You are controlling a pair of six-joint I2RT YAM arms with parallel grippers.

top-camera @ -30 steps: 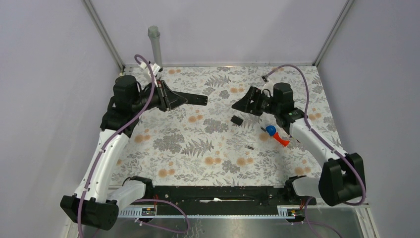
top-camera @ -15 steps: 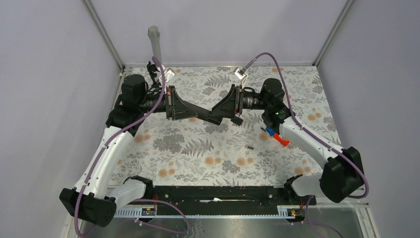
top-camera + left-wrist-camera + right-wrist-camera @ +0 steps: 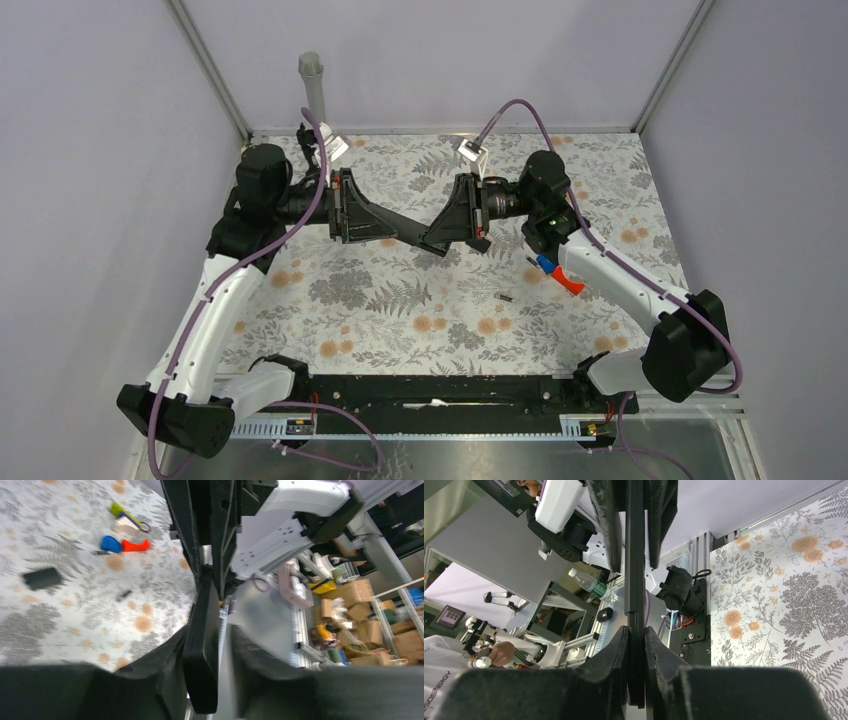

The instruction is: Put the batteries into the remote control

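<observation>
The remote control (image 3: 412, 232) hangs in the air over the middle of the table, between my two grippers. My right gripper (image 3: 436, 238) is shut on its right end; in the right wrist view the slim black remote control (image 3: 635, 555) stands edge-on, pinched between both fingers of that gripper (image 3: 635, 628). My left gripper (image 3: 392, 228) surrounds the other end with its jaws parted. In the left wrist view the remote control (image 3: 202, 645) lies against one finger of this gripper (image 3: 213, 630), with a gap to the other. One of the batteries (image 3: 505, 297) lies on the cloth, also in the left wrist view (image 3: 124, 595).
A short black loose piece (image 3: 479, 244) lies just below the right gripper. A red-and-blue toy (image 3: 558, 273) sits to the right of the battery. A grey pipe (image 3: 313, 88) stands at the back left corner. Walls enclose the flowered table (image 3: 400, 310).
A second ago the left gripper held the remote alone and the right stood open, apart. The arms came together, the right jaws closed on the remote and the left jaws parted.
</observation>
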